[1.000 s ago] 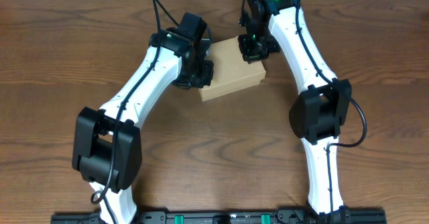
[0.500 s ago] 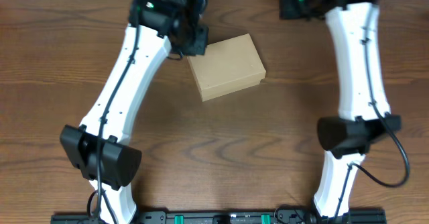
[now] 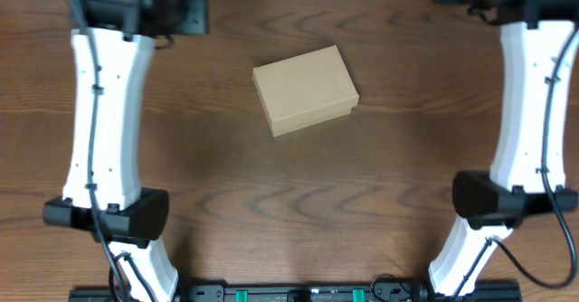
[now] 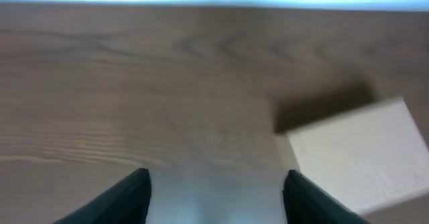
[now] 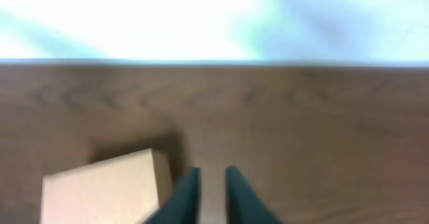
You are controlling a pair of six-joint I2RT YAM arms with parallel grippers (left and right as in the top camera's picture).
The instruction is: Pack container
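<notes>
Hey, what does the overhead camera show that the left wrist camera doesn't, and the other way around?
Only overhead: the whole container, lid closed, with the left arm and the right arm standing far out to either side of it. Only left wrist: that arm's own dark fingers, spread apart with nothing between them. Both: the container lying untouched on the brown wooden table.
</notes>
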